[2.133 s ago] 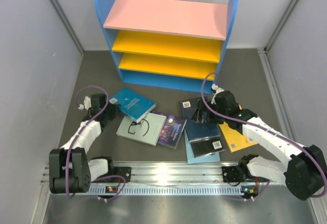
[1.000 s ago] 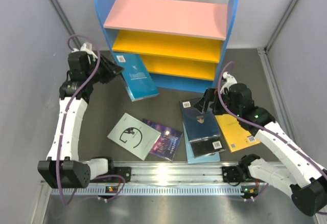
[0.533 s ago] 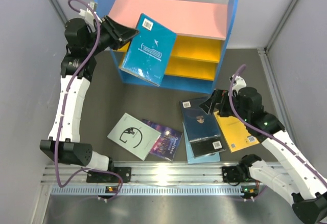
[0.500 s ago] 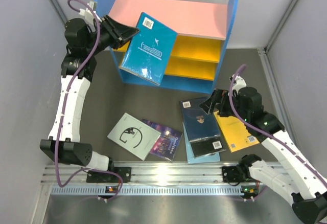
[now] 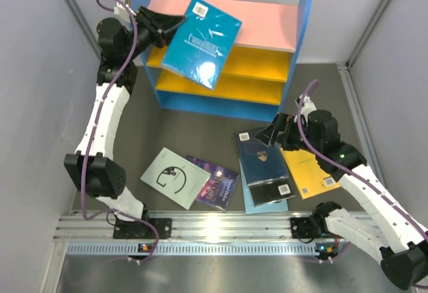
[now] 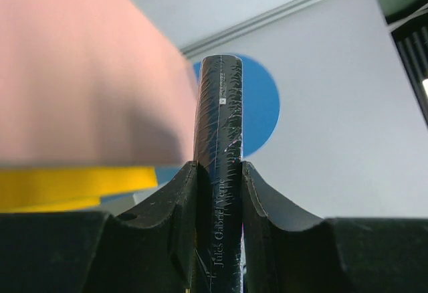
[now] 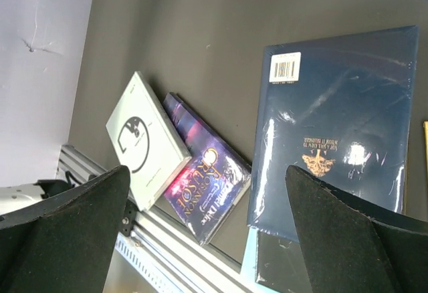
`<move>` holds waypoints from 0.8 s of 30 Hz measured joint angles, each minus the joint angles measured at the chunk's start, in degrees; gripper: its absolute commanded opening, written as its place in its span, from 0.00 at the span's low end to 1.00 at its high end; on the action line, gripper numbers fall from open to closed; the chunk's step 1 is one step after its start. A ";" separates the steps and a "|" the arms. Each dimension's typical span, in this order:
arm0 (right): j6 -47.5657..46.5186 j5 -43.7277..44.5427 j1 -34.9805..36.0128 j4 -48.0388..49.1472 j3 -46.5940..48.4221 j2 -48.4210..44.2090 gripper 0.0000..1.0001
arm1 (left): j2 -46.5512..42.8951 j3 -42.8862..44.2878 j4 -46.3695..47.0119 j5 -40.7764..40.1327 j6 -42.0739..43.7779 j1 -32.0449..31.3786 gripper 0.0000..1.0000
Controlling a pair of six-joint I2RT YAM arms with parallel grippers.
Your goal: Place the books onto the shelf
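One book [image 5: 201,40] at shelf [image 5: 267,29] edge

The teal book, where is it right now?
In the top view the teal book is airborne at upper left, clamped in the left tool, overlapping the shelf's pink top board.

Shelf [image 5: 304,19]: blue side panels and base, pink top board, two yellow boards.
Teal book [image 5: 200,42]: white print, white barcode label. Its spine reads near-black with pale lettering in the left wrist view, probably just shadow.
Mint book [image 5: 175,178]: pale, with a black swirl.
Purple book [image 5: 217,184]: galaxy pattern, pink-violet glow, pale lettering.
Navy book [image 5: 263,159]: dark and glossy, white barcode label, gold emblem.
Light blue book [image 5: 251,205]: only an edge shows.
Yellow-orange book [image 5: 309,172]: plain.
Table [image 5: 200,126]: dark grey-brown.
Arms [image 5: 100,119]: white, black joints, purple cables.
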 measured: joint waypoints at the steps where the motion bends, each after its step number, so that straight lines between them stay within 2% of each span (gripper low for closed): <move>1: 0.04 -0.13 0.00 0.17 0.00 0.31 1.00 | 1.75 2.23 1.07 -0.57 -0.92 0.00 0.00; 10: 0.98 -0.44 -0.02 1.09 0.00 1.38 1.00 | 15.17 18.71 3.69 -8.66 -4.44 -1.53 0.00; 16: 1.05 -0.59 -0.22 2.16 0.00 4.02 1.00 | 30.18 39.76 2.34 -14.10 -5.01 -5.81 0.00; 21: 1.01 -0.66 -0.39 2.23 0.09 5.99 1.00 | 37.59 42.71 1.31 -16.79 -9.77 -9.88 0.00; 24: 0.85 -0.72 -0.61 2.23 0.20 6.49 1.00 | 38.84 44.00 2.03 -17.57 -11.02 -11.65 0.00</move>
